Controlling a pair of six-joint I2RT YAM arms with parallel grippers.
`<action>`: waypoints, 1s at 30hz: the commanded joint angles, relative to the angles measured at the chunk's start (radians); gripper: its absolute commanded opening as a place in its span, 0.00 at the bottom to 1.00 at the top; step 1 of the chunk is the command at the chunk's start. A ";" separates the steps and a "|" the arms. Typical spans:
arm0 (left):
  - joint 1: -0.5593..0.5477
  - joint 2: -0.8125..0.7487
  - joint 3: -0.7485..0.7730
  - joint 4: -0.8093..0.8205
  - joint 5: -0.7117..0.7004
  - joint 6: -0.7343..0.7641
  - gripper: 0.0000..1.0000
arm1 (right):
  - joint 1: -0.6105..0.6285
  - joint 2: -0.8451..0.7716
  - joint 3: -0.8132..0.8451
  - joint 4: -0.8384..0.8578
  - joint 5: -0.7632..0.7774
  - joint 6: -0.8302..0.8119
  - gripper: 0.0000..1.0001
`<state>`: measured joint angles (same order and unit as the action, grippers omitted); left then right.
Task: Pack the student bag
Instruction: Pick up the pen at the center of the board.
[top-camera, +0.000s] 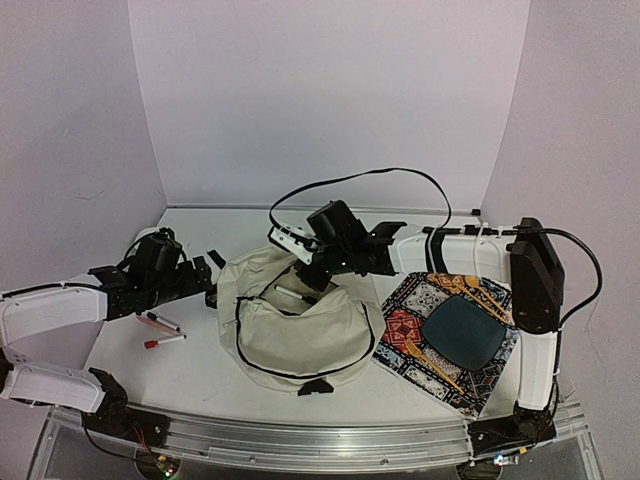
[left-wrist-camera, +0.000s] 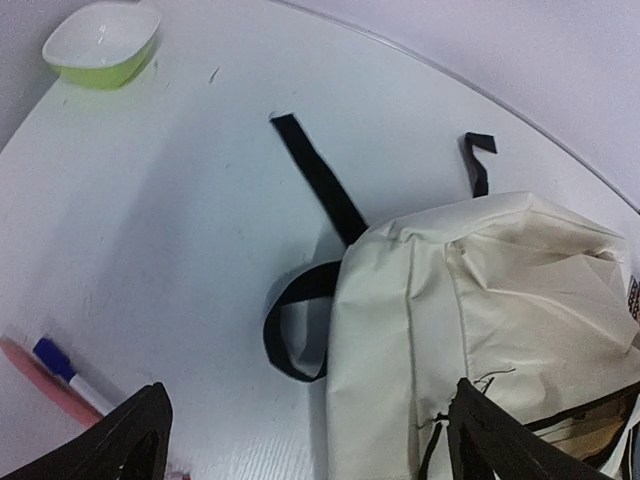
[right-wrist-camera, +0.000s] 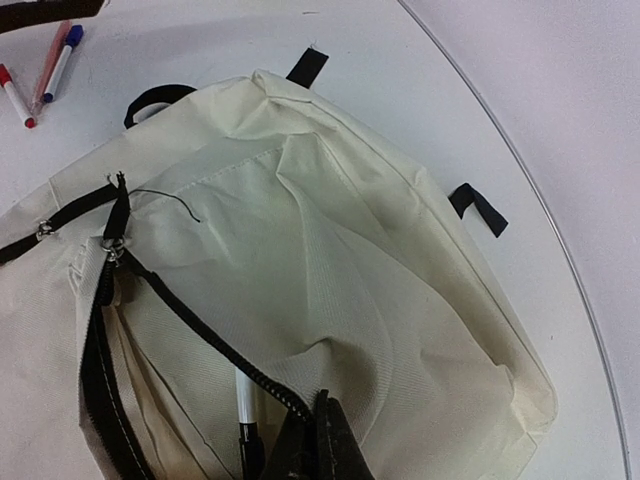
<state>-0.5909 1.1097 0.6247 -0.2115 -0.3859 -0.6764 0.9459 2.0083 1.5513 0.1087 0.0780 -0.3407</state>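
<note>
Starting at the right gripper (right-wrist-camera: 320, 445): its dark fingers look drawn together on the zip lip of the student bag (top-camera: 300, 325), seemingly pinching the edge of the open mouth. A white pen (right-wrist-camera: 244, 405) lies just inside. The left gripper (left-wrist-camera: 310, 400) is spread wide and empty, just beside the bag's left shoulder, near a loose black strap (left-wrist-camera: 318, 190).

The bag slumps mid-counter, toward the near edge. It is soft cream woven cloth, creased and limp. It is likely light, and sure to fold and sag if lifted by one spot. I'd judge the stiffer zip tape (right-wrist-camera: 200, 325) or the strap the safest holds; the plain panels would only bunch.

Further out, smooth round markers (top-camera: 160, 330) lie near the left edge, and a patterned placemat (top-camera: 400, 325) lies toward the near right corner.
</note>
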 joint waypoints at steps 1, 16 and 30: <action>0.090 -0.026 0.056 -0.223 0.082 -0.181 0.97 | 0.008 -0.054 0.041 0.016 -0.017 0.002 0.01; 0.352 0.163 0.112 -0.328 0.174 -0.325 0.97 | 0.007 -0.054 0.030 0.016 -0.035 0.017 0.01; 0.406 0.447 0.223 -0.355 0.195 -0.369 0.69 | 0.007 -0.051 0.027 0.016 -0.020 0.019 0.01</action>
<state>-0.1921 1.5377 0.7952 -0.5467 -0.2023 -1.0286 0.9459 2.0083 1.5513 0.1040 0.0646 -0.3386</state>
